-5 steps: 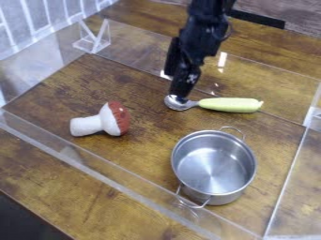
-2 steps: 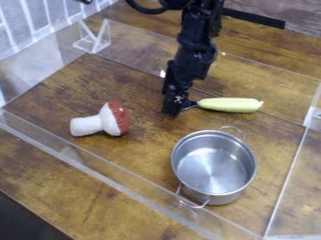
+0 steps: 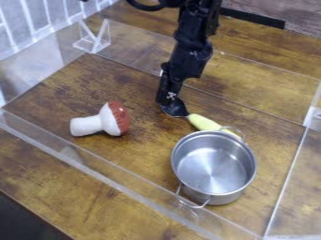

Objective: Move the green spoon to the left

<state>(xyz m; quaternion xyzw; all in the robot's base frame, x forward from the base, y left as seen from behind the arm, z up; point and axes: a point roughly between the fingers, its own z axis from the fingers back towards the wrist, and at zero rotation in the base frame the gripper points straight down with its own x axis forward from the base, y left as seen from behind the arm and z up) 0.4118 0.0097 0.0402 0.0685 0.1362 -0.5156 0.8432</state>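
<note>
- The robot's hand (image 3: 172, 101) is low over the counter (image 3: 94, 173), its dark fingertips at the metal bowl end of the green-handled spoon (image 3: 207, 124); whether they are closed on it or merely around it, the view does not tell.
- The spoon lies aslant behind the steel pot (image 3: 213, 169), its handle's far end close to the pot's rim and wire handle.
- The step in hand looks like securing the spoon; a firm pinch should come before any sideways travel, since the smooth bowl may slip.
- A small lift first would help the handle clear the pot. If left means the picture's left, the path should stay behind the red-capped mushroom (image 3: 103, 121).
- Compared with the earlier frames, the handle has swung toward the pot from its place farther behind it; pot and mushroom have not moved.
</note>
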